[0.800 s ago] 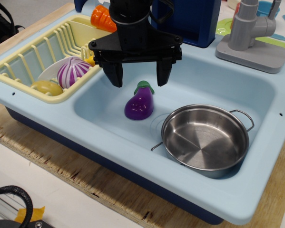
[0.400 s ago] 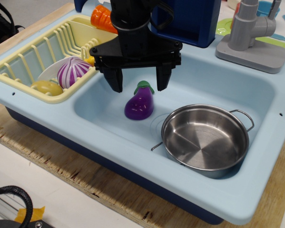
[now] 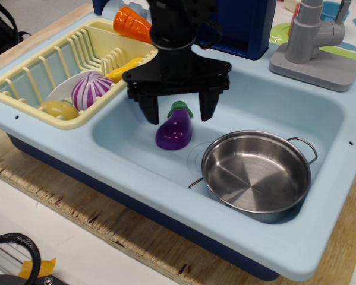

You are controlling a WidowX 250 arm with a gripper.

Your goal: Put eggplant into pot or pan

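**Eggplant not picked up yet**

The gripper [image 3: 178,107] hangs over the eggplant [image 3: 174,129] with its two fingers spread wide, one on each side of the green top. It is not holding anything. The eggplant sits on the sink [image 3: 136,160] floor, just beside the pan [image 3: 256,175]. The pan has nothing in it. Grabbing, lifting and dropping the eggplant in are all left to do.

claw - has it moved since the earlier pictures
Yes. The claw has shifted right and lower, toward the eggplant, judged against the yellow dish rack; its open fingers now straddle the eggplant's cap.
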